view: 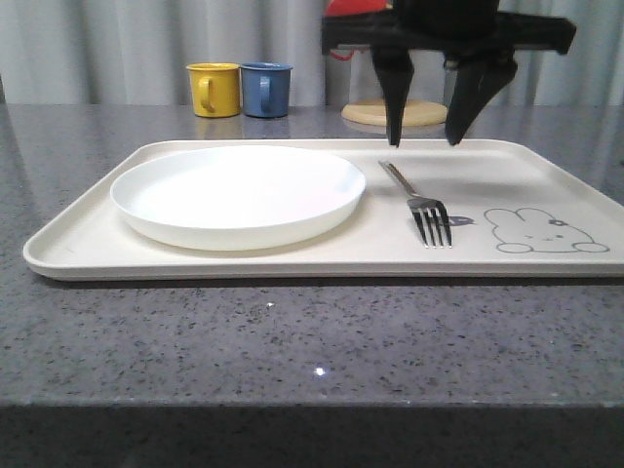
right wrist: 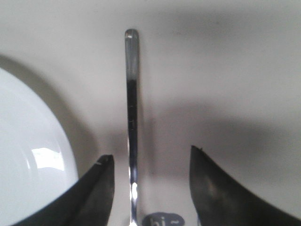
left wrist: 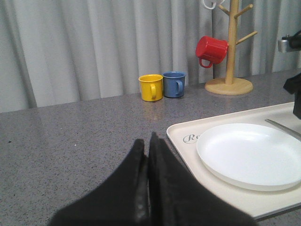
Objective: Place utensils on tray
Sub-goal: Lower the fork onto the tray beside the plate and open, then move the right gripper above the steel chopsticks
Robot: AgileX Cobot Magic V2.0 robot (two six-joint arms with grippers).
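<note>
Nearest, the cream tray (view: 88, 255) carries the white plate (view: 238, 195) and the fork (view: 419, 205). Spread wide and empty, the right gripper (view: 423, 136) hangs above the fork's handle, plate to its left; the left gripper (left wrist: 146, 160) is closed, empty

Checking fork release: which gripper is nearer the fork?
Right. Right gripper hangs open just above the fork handle; left gripper, shut, is off the tray, past the plate.
</note>
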